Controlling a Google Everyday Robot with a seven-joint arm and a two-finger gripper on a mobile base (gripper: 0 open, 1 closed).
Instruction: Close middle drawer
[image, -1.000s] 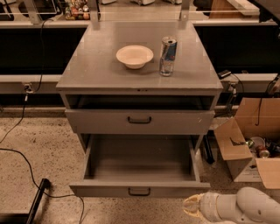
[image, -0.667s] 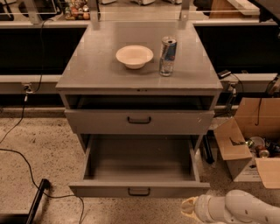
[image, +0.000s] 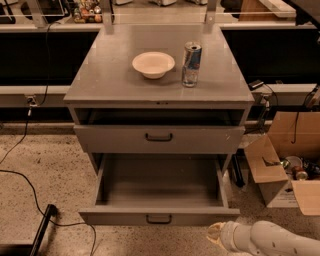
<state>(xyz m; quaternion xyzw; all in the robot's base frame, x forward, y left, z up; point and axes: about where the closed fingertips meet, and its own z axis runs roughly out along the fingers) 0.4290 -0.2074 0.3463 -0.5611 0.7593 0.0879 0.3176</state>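
The middle drawer (image: 159, 218) is pulled far out of the grey cabinet (image: 100, 85). It has a low flat front with a small black handle, and its inside is bare. The taller-fronted top drawer (image: 159, 137) above it stands slightly out. The lowest drawer is hidden under the open one. My gripper (image: 216, 234) is at the bottom right on a white arm (image: 272, 241). It sits just below and in front of the open drawer's right front corner, close to the floor.
A white bowl (image: 153, 64) and a drink can (image: 191, 64) stand on the cabinet top. An open cardboard box (image: 280, 165) with clutter sits on the floor at the right. Black cables (image: 20, 175) and a black bar (image: 42, 227) lie on the floor at the left.
My gripper and arm have shifted slightly left, toward the open drawer's right front corner. The drawers have not moved.
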